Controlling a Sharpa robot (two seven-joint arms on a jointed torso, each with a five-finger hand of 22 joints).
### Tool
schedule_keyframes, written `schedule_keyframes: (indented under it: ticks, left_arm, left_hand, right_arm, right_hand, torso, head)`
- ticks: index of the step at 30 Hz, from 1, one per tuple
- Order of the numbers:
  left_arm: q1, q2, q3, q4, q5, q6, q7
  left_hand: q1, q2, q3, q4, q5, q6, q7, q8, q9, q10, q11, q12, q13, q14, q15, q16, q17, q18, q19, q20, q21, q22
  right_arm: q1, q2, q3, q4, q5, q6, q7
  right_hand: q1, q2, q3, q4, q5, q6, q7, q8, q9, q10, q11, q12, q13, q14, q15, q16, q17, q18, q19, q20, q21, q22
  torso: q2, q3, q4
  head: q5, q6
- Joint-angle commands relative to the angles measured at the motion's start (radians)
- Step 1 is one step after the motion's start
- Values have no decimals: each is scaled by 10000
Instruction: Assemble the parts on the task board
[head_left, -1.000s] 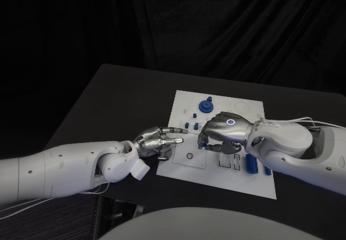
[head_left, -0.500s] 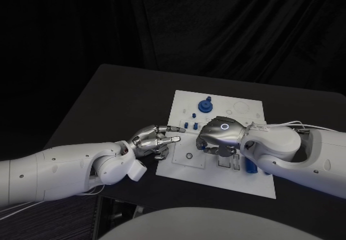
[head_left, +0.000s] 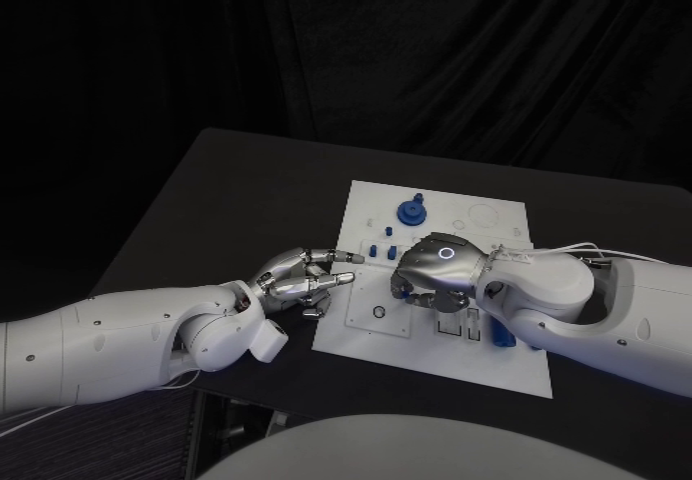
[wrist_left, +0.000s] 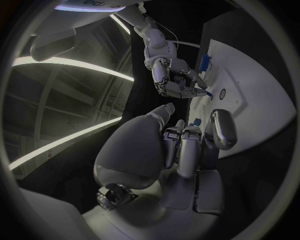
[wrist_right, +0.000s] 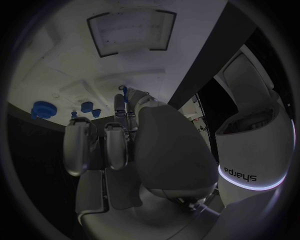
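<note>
Hovering over the middle of the task board (head_left: 498, 215), the right hand (head_left: 433, 268) had its fingers curled down toward the plate; whether they pinched anything I could not tell; the left hand (head_left: 300, 280) sat at the board's near-left edge, fingers bent inward; a small blue part (wrist_left: 196, 121) showed at the right hand's fingertips (held or merely touched, unclear); beyond the right hand stood a round blue gear-like part (head_left: 413, 212); two small blue pegs (head_left: 381, 250) lay between the hands; a blue cylinder (head_left: 500, 334) lay beside the right wrist; the board rested on the black table (head_left: 231, 190).
</note>
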Motion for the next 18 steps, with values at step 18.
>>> schedule_keyframes:
  ticks: [18]
  left_arm:
    - [-11,102,6,-120,-142,33,14]
  left_hand:
    - [-88,-14,14,169,62,232,110,123,-30,737,71,1,851,1074,85,65,2634,-84,-7,37,36,1245]
  right_arm:
    - [-88,245,2,-301,-125,-113,-156]
  right_hand:
    - [-94,93,-48,-42,-41,28,2,-83,39,83,-3,-104,26,118,-66,-104,-103,-116,-72,5,-92,1963]
  torso:
    - [40,8,-21]
  head:
    - [-15,0]
